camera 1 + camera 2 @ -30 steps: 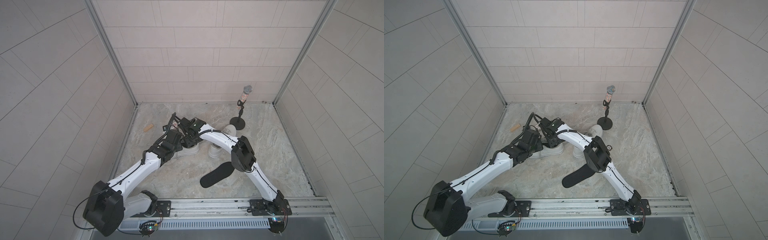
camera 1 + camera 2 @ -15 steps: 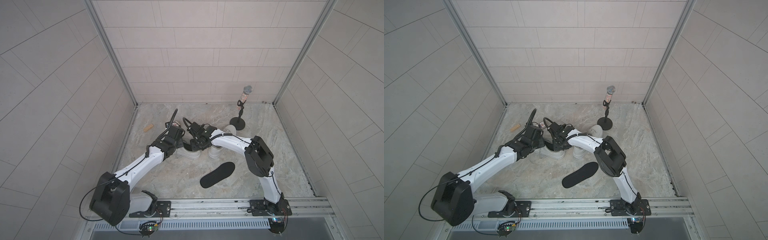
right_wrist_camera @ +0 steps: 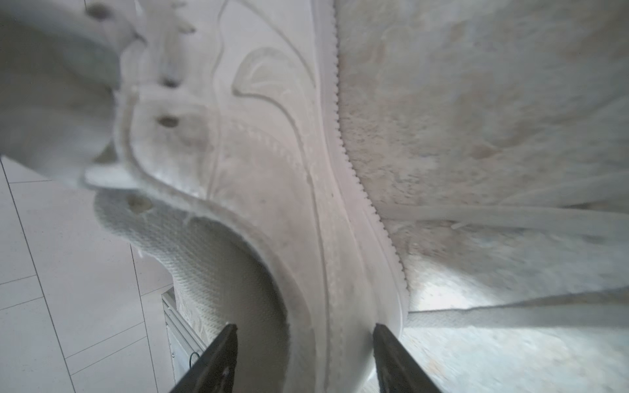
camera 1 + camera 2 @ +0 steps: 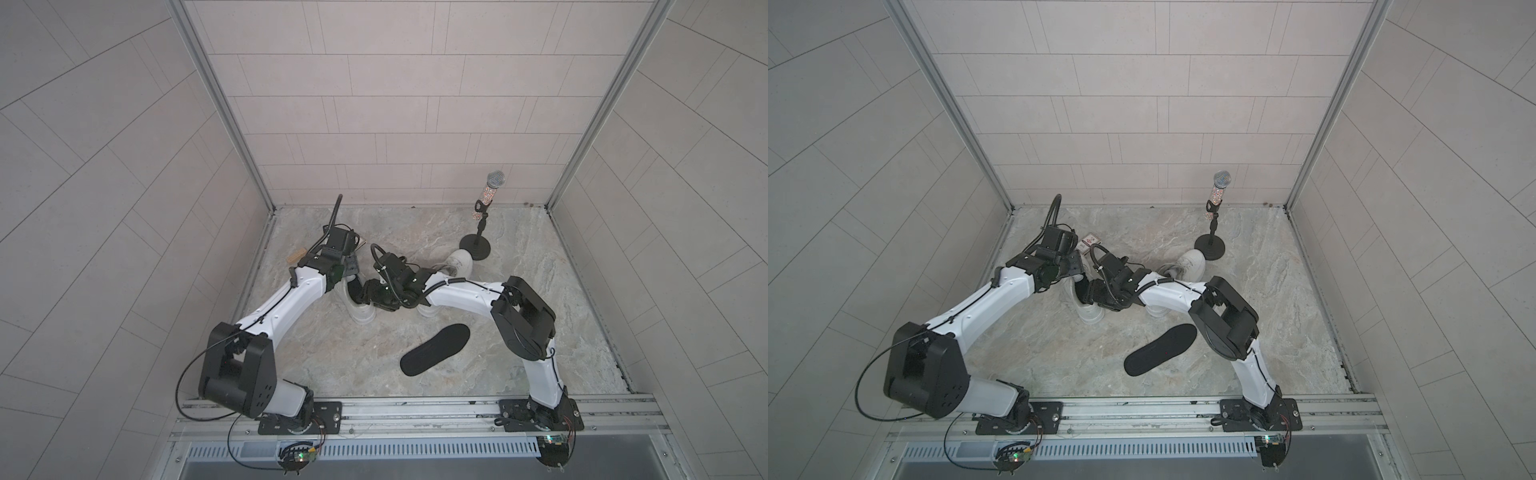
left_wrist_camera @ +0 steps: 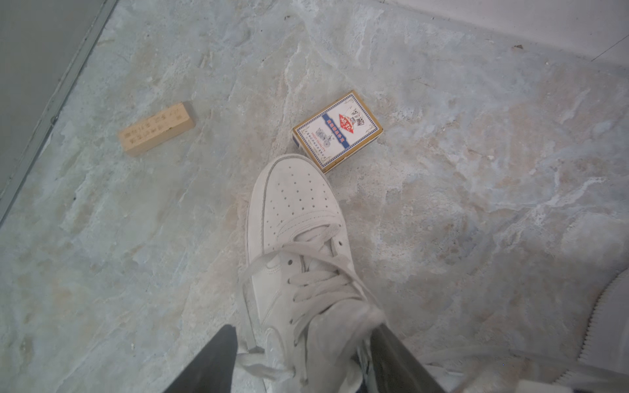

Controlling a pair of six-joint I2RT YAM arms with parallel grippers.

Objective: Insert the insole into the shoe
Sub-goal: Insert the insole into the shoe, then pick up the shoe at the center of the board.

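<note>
Astride the shoe [image 5: 292,217], left end effector [image 5: 304,328] and right end effector [image 3: 305,326] seemingly gape wide.

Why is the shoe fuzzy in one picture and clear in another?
Right wrist view: the shoe sits too close to the lens, so it blurs, and glare whitens the floor; left wrist view: its toe and the card box look sharp; both top views: even light, soft shadows, tile lines on the walls curving slightly near the edges.
</note>
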